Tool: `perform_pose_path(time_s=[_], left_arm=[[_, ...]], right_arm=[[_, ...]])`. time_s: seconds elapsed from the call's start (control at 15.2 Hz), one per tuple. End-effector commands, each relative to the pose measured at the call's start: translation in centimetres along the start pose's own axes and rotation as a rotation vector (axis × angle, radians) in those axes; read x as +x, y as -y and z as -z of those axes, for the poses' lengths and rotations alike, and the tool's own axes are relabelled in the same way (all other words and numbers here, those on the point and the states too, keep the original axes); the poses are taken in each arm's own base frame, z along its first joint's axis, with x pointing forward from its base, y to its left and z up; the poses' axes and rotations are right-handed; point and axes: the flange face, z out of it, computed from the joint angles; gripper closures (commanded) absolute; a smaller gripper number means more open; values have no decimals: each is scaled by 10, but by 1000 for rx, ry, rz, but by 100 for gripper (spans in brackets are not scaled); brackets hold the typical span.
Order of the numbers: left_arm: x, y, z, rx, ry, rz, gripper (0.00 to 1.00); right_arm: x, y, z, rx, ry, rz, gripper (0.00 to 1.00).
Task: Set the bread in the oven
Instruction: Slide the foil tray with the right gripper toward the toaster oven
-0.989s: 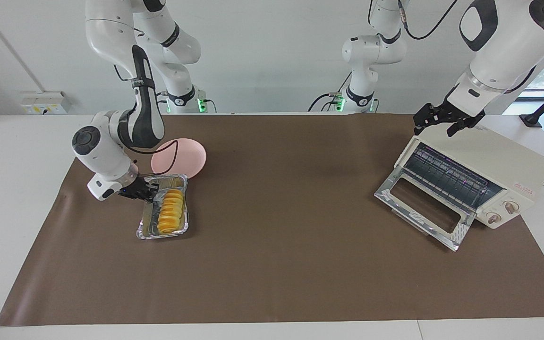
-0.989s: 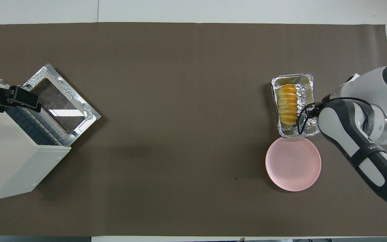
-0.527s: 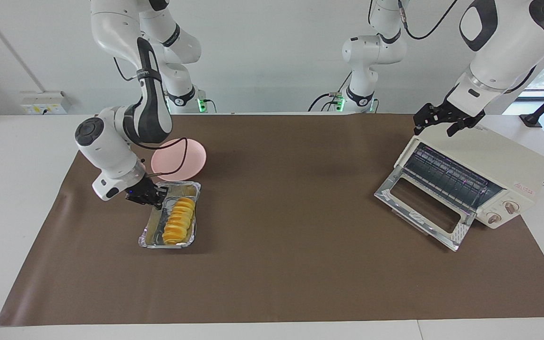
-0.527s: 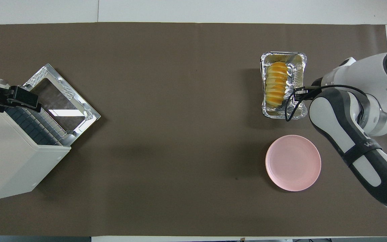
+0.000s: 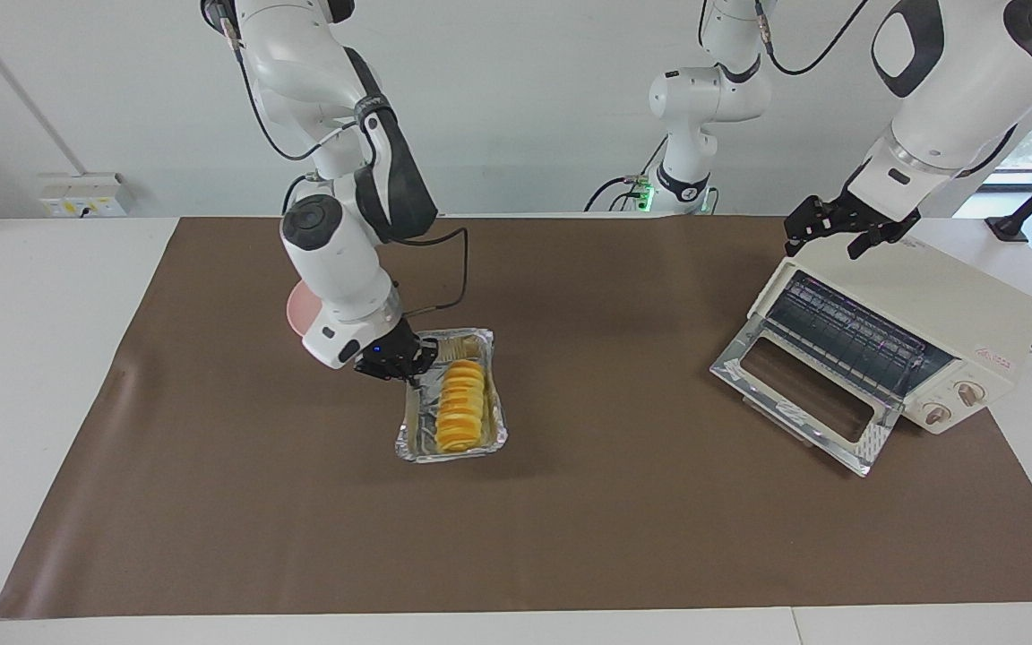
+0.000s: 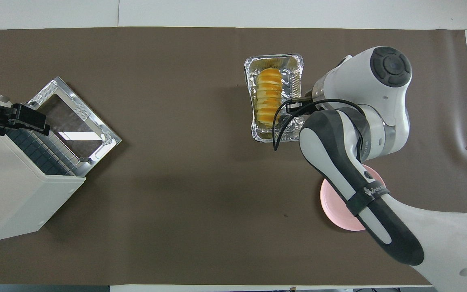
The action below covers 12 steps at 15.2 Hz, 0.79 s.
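The foil tray [image 5: 451,397] with the bread [image 5: 461,405] in it has travelled along the brown mat from the right arm's end of the tabletop [image 5: 50,296] toward the middle, carried along by the right pincer [image 5: 410,360]. That pincer is closed tight on the tray's long rim, on the side toward the right arm's end. The yellow-orange ridged loaf lies lengthwise inside the tray. The pink plate [image 6: 335,202], which was in full view just beside the tray a second ago, has not moved, but the right arm now reaches across above it and hides most of it. The tray is now well apart from the plate and farther from the robots than it.

The oven [image 5: 906,336] is unchanged at the left arm's end, its glass door [image 5: 798,394] dropped open and the wire rack showing. The left pincer [image 5: 843,235] waits above the oven's top edge as before, its fingers spread wide and holding nothing.
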Motion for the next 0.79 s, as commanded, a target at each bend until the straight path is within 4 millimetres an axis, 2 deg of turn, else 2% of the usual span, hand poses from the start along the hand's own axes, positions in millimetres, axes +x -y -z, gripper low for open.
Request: perform_pose_path(time_s=[0.0, 0.13, 0.26, 0.33, 0.46, 0.53, 0.72], left_arm=[[-3, 3, 6, 6, -17, 8, 0], [-3, 3, 6, 6, -17, 8, 0], [-3, 3, 6, 6, -17, 6, 0], [-3, 3, 6, 6, -17, 8, 0], [-3, 3, 6, 6, -17, 8, 0], [-3, 3, 6, 6, -17, 8, 0], [-3, 3, 6, 6, -17, 8, 0]], right_arm=[[18, 40, -24, -23, 17, -32, 100], [26, 62, -47, -16, 17, -40, 100], [30, 73, -70, -3, -11, -71, 100], [25, 90, -83, 1, -13, -66, 100], [20, 97, -106, -4, 4, -76, 100], [14, 113, -118, -8, 15, -80, 100], [10, 137, -130, -5, 6, -126, 100]])
